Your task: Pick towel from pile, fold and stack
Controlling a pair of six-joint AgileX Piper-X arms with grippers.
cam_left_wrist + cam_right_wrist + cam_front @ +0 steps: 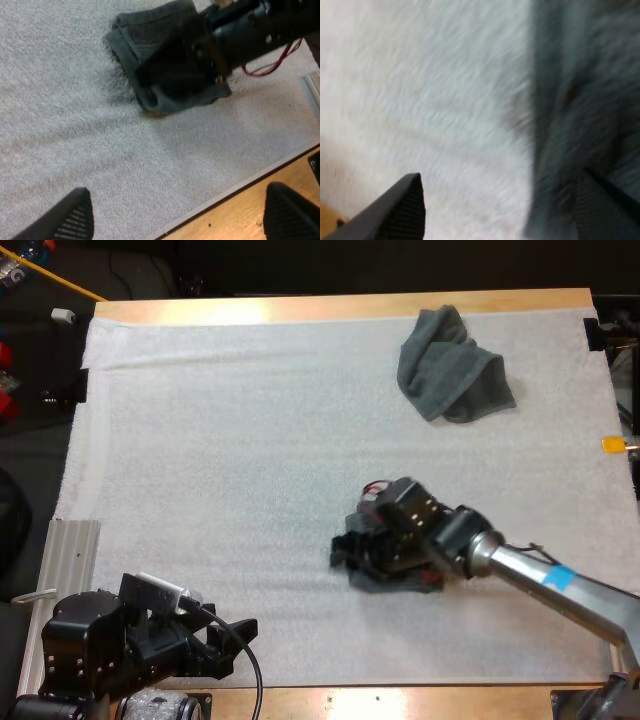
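Right jaws gape wide over the folded dark grey-green towel point(145, 35). Left jaws parted too, above the white mat point(75, 125).

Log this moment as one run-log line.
left gripper open by near mat edge | right gripper open on folded towel | crumpled towel far right

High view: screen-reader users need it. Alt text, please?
The right pincer is down at a folded towel near the middle of the white mat. A crumpled towel lies at the far right; the left pincer sits at the near-left edge.
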